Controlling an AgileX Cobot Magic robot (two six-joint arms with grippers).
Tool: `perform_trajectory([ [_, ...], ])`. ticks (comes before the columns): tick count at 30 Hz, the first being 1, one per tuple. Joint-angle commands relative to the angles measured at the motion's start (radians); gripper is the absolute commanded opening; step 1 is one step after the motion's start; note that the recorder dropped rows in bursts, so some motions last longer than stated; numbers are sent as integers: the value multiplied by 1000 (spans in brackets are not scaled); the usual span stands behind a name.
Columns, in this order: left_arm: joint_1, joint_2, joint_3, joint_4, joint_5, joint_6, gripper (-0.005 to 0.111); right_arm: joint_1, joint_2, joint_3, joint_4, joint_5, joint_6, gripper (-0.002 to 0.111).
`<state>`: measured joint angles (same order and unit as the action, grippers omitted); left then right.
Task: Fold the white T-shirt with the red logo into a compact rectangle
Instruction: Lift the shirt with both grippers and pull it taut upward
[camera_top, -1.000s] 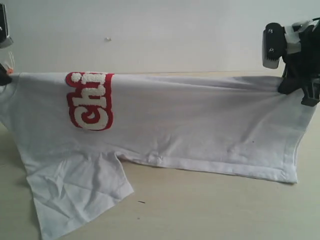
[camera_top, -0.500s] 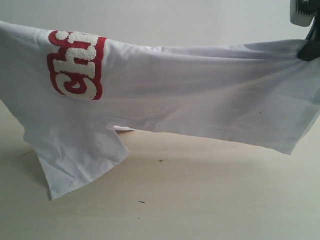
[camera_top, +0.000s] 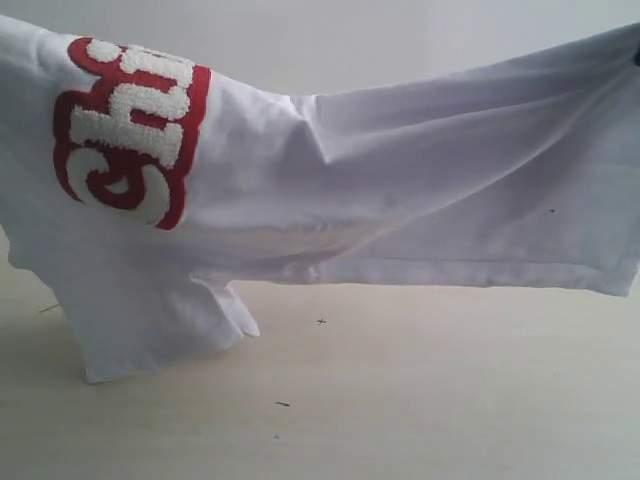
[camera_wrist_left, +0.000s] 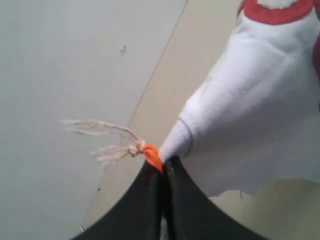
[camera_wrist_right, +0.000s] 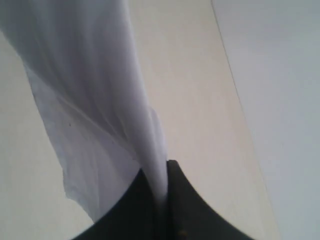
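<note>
Left fingers (camera_wrist_left: 142, 212): pressed together, pinching the T-shirt (camera_top: 400, 190) by an edge, with a knotted orange tie poking out right at their tips.
Right fingers (camera_wrist_right: 132, 212): pressed together on a bunched fold of the cloth, which runs out from between them.
T-shirt: strung up in the air between both pairs of fingers, sagging in the middle.
Logo (camera_top: 128, 140): red, towards the left fingers' end, letters turned sideways.
Sleeve (camera_top: 150, 320): hangs down, lower edge on the worktop (camera_top: 430, 400).
</note>
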<state>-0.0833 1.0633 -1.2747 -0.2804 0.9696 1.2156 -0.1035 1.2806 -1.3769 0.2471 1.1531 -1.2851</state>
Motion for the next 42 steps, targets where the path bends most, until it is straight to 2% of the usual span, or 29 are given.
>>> perform_trajectory([
  [1, -69, -130, -8, 165, 53, -127, 0, -1, -71, 5, 44, 60, 5, 0],
  [4, -200, -233, 9, 349, 93, -233, 0, -1, -128, 5, 44, 68, 7, 0],
  [5, -254, -270, 22, 490, 130, -281, 0, -1, -142, 5, 32, 68, 19, 0],
  [7, -329, -326, 30, 669, 182, -395, 0, -1, -158, 5, 3, 68, 56, 0],
  [10, -394, -389, 28, 705, 248, -414, 0, -1, -162, 5, 7, 68, 84, 0],
  [29, -396, -444, -9, 500, 252, -404, 0, -1, -230, 107, 66, 68, 135, 0],
  [35, -452, -311, 7, 538, 252, -382, 0, -1, -140, 133, 52, 68, 113, 0],
  [39, -456, -166, 55, 587, 252, -378, 0, -1, -55, 140, 30, 68, 94, 0],
  [42, -456, -35, 86, 657, 166, -380, 0, -1, 14, 140, 22, 68, 94, 0],
])
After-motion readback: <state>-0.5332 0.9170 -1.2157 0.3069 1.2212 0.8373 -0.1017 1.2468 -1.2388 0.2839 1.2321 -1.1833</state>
